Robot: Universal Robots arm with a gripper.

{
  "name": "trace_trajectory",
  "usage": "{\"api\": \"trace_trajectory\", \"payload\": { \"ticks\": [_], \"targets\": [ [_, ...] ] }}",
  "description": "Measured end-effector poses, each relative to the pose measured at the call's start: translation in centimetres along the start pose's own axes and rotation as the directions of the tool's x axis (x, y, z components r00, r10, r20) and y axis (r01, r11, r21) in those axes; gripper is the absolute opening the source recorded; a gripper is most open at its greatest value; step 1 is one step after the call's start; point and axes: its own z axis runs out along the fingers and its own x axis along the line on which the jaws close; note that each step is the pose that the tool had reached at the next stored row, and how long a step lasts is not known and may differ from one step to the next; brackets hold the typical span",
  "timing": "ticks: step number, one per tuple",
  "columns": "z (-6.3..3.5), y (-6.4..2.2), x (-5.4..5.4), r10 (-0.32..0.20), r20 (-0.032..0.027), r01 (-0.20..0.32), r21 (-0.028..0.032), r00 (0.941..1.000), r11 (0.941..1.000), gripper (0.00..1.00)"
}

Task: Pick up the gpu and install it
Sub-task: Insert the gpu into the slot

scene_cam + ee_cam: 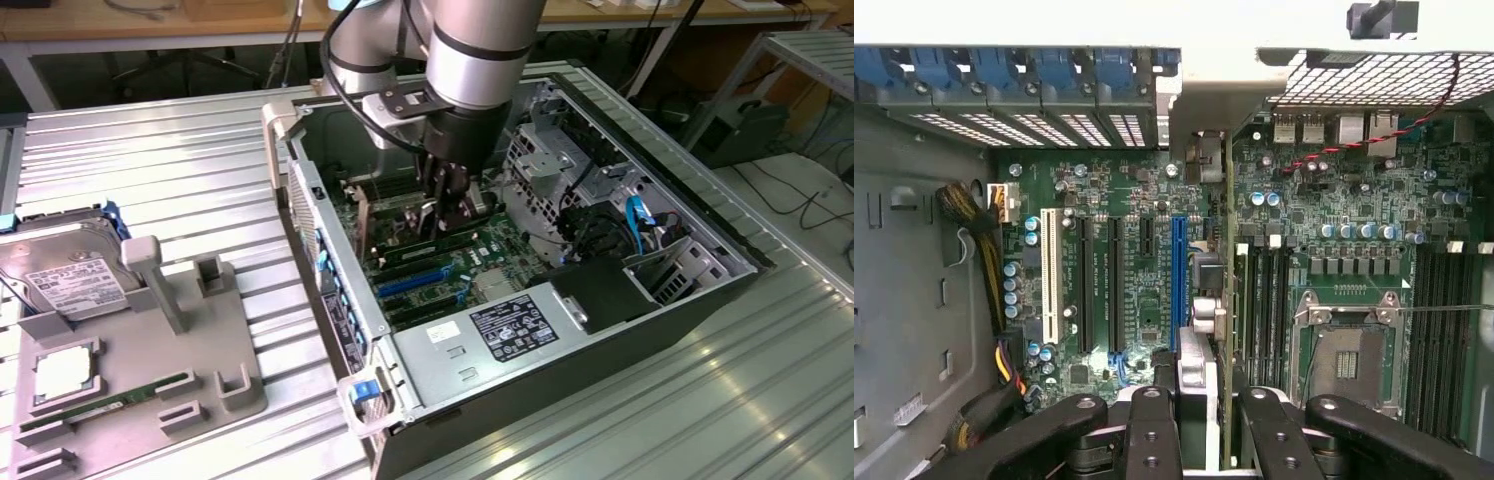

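The fingers point(1154, 435) are clamped on the graphics card point(1201, 375), held edge-on between them. Beyond the fingers lies the motherboard point(1124, 290), its blue slot point(1178, 280) just beside the card.

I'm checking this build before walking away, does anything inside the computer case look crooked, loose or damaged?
Nothing looks damaged or spilled. The gripper holds the gpu upright on edge over the motherboard, parallel to the expansion slots. The processor socket and the memory slots are empty; a twisted red-black wire crosses the board loosely.
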Motion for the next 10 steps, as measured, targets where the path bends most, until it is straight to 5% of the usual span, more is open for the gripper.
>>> {"api": "trace_trajectory", "payload": {
  "ticks": [10],
  "targets": [
    [0.28, 0.09, 0.55, 0.0, 0.0001, 0.0, 0.0, 1.0, 1.0, 0.28]
  ]
}}
